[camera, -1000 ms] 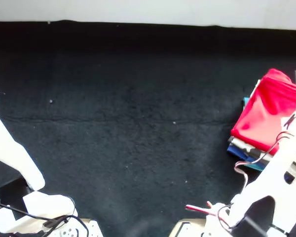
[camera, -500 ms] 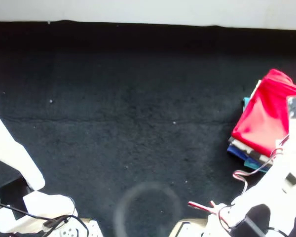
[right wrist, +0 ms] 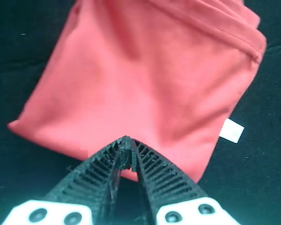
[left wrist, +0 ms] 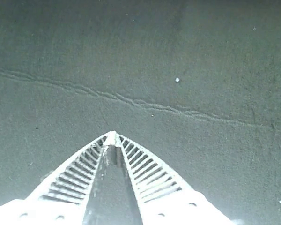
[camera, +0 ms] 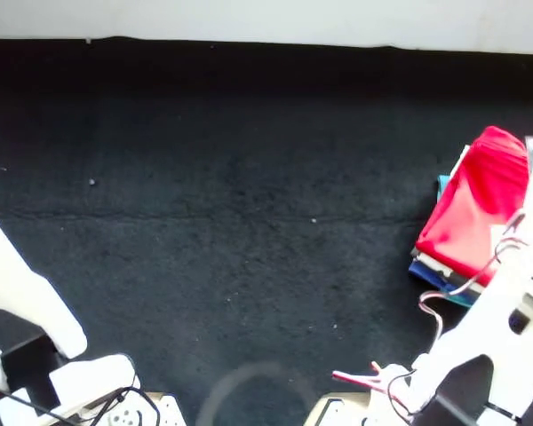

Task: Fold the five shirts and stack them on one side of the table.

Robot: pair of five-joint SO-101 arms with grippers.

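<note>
**Dark tabletop, one pile at its right edge**

Black cloth covers the tabletop up to a pale wall along the far edge. At the near left corner stands the left arm. Its claw is clenched on nothing, tips pressed together above a long crease in the cloth, with a white speck lying beyond it.

Against the right edge sits the pile of shirts. A folded red shirt lies on top, and pale, blue and teal edges peek out beneath it on the near side. How many shirts lie under the red one cannot be counted from here. The right arm rises from the near right corner, red and white wires looping off it. Its claw is clenched too, gripping nothing, and hovers over the red shirt's near edge.

Every shirt in sight is folded and in the pile, so the work looks to be at its last step: the red shirt set down. The next move probably calls for lifting the right claw straight off without snagging the fabric, and perhaps a nudge to square the skewed top shirt.

A small white tag sticks out at the red shirt's side seam; no writing on it can be read.
</note>
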